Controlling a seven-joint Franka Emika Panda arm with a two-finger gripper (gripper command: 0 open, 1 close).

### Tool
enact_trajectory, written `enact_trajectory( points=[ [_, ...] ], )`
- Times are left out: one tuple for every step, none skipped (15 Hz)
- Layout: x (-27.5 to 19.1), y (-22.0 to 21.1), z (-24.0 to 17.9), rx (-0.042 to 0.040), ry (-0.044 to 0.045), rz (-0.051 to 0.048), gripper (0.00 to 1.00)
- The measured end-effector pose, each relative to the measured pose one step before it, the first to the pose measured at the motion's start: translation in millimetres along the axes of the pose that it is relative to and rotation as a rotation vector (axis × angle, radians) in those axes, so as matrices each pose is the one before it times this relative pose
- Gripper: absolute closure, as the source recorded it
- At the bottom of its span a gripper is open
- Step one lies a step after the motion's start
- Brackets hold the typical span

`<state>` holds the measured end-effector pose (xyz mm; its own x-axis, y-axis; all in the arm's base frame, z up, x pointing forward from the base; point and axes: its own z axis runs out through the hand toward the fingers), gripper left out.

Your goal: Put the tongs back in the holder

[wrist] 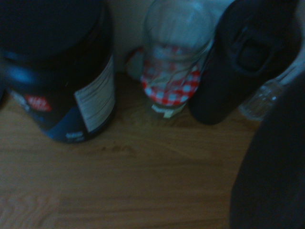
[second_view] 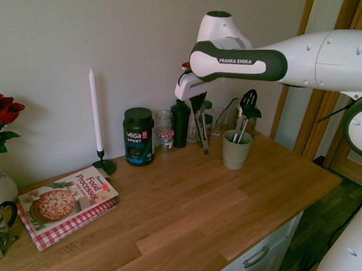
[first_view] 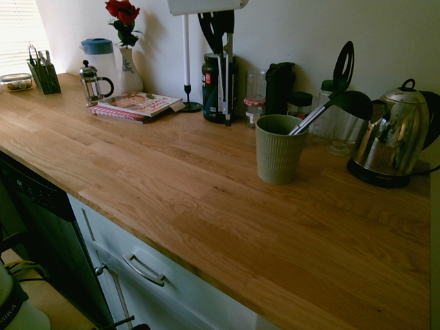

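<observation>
My gripper [second_view: 197, 104] hangs above the back of the wooden counter, shut on the upper end of the tongs [second_view: 202, 130]. Their silvery arms point down, tips just above the wood. From the other side, the gripper [first_view: 218, 34] and tongs [first_view: 223, 89] hang in front of a dark jar. The holder [first_view: 278, 148], a ribbed sage-green cup, stands on the counter to one side of the tongs, apart from them; it also shows as the green holder [second_view: 237, 150]. Inside it lean a black ladle [first_view: 323, 110] and a black slotted spatula [first_view: 342, 65]. A dark blurred shape [wrist: 274, 167] fills a corner of the wrist view.
Along the wall stand a dark Vega jar [second_view: 138, 136], a glass jar with a red checked lid [wrist: 172, 88], a black bottle [second_view: 179, 124] and a steel kettle [first_view: 392, 134]. A white candle [second_view: 95, 112], a cookbook [first_view: 137, 104] and a dark cutlery caddy [first_view: 45, 74] sit further along.
</observation>
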<state>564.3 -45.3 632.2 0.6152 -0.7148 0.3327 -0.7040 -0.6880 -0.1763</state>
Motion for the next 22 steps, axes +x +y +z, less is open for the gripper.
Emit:
enact_trajectory(
  points=[
    [13.32,6.04,-13.12,0.01394,0.02688,0.04720,1.00],
    [15.50,9.27,-10.98,0.01089,0.02838,0.04575,1.00],
    [17.68,11.57,-9.52,0.01199,0.03450,0.05024,1.00],
    [15.77,10.17,-6.69,0.00786,0.03086,0.03969,1.00],
    [18.28,12.20,-2.89,0.01751,0.03809,0.04410,1.00],
    [18.82,10.53,-0.44,0.02613,0.04934,0.03656,1.00],
    [11.55,6.22,5.11,0.02673,0.04844,0.04097,1.00],
    [7.90,10.10,12.60,0.01752,0.03799,0.04967,1.00],
    [-0.38,9.34,15.74,0.00907,0.01417,0.03630,1.00],
    [-5.46,6.04,12.18,-0.00284,-0.00564,0.02062,1.00],
    [-0.87,5.91,6.57,-0.00568,-0.00259,0.01283,1.00],
    [0.34,3.14,2.11,-0.00160,0.00054,0.00721,1.00],
    [2.03,1.22,-1.98,0.00150,0.00333,0.00606,1.00],
    [2.82,1.28,-3.15,0.00253,0.00453,0.00643,1.00],
    [1.98,0.95,-3.43,0.00208,0.00298,0.00593,1.00],
    [0.55,1.13,-3.23,-0.00083,-0.00060,0.00454,1.00],
    [-1.58,3.01,-0.92,-0.00732,-0.00798,0.00494,1.00],
    [-3.67,4.95,0.83,-0.00846,-0.01118,0.00637,1.00],
    [-4.69,5.89,1.02,-0.00801,-0.00969,0.00773,1.00],
    [-4.20,6.20,0.39,-0.00850,-0.00581,0.00690,1.00],
    [-4.02,6.20,0.16,-0.00796,-0.00478,0.00523,1.00],
    [-3.42,6.20,0.71,-0.00790,-0.00567,0.00662,1.00]
  ],
)
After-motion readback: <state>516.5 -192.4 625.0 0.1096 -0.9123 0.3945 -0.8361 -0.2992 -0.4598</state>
